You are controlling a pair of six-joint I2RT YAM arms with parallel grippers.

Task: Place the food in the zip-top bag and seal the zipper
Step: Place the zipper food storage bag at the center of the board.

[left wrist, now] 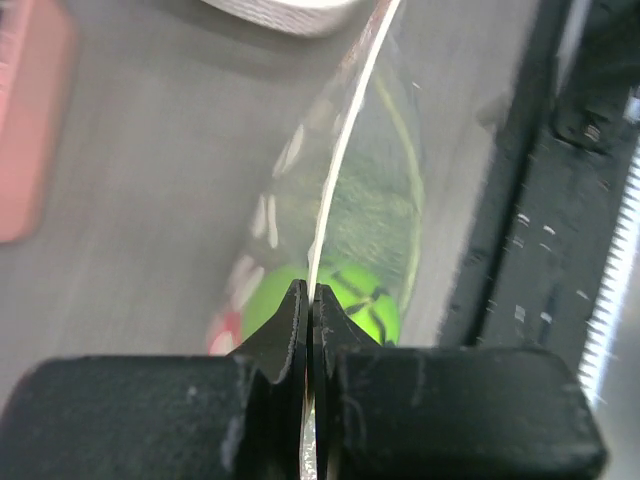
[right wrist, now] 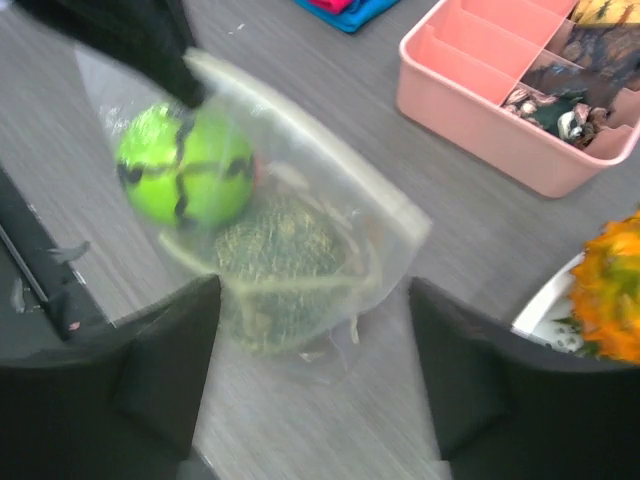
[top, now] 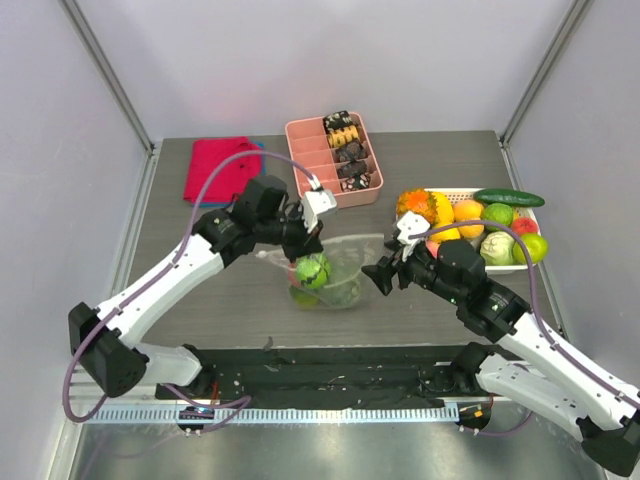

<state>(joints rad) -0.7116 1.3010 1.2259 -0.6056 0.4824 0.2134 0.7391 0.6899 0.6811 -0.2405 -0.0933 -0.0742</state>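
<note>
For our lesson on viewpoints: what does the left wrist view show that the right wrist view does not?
Only left wrist: the left gripper pinched shut on the zip-top bag, seen edge-on. Only right wrist: the open right gripper, dark cloth items in the pink tray, an orange toy fruit. Both: the round bright green fruit inside the bag.

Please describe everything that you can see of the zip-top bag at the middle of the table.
The zip-top bag is a clear, thin plastic pouch with faint white marks, crumpled and bulging. Inside are a round bright green fruit and a rough yellow-green fruit; a trace of red shows behind them. The left claw is shut on its top edge, holding it over the grey table. The right claw is open beside it; contact is unclear.
</note>
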